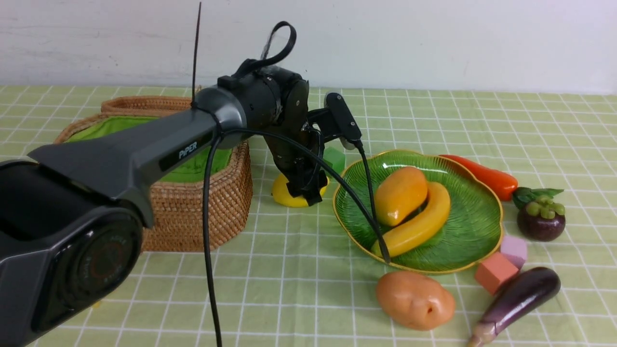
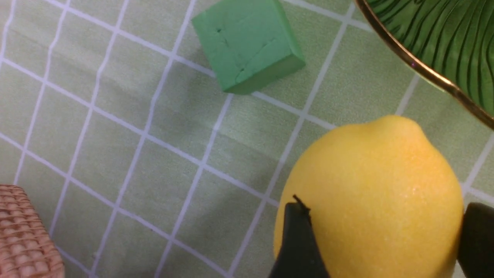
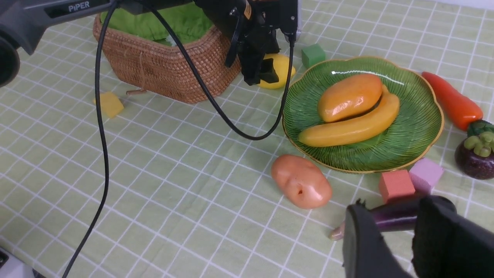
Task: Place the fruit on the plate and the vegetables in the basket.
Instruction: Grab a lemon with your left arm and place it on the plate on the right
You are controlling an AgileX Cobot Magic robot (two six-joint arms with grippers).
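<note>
My left gripper (image 1: 308,188) is down on the table between the basket (image 1: 193,207) and the plate (image 1: 482,226). It is closing on the yellow lemon (image 2: 370,193), one finger on each side. The mango (image 1: 400,195) and banana (image 1: 424,219) lie on the green plate. The mangosteen (image 1: 540,219) and red pepper (image 1: 487,176) lie right of the plate. The potato (image 1: 414,299) and eggplant (image 1: 520,296) lie in front of it. My right gripper (image 3: 393,210) is open and empty, above the table near the eggplant (image 3: 393,216); it is out of the front view.
A green foam block (image 1: 335,158) sits just behind the lemon. Red-orange (image 1: 494,271) and pink (image 1: 513,250) blocks sit between plate and eggplant. A yellow block (image 3: 110,104) lies by the basket's near side. The left arm's cable hangs over the plate's left rim.
</note>
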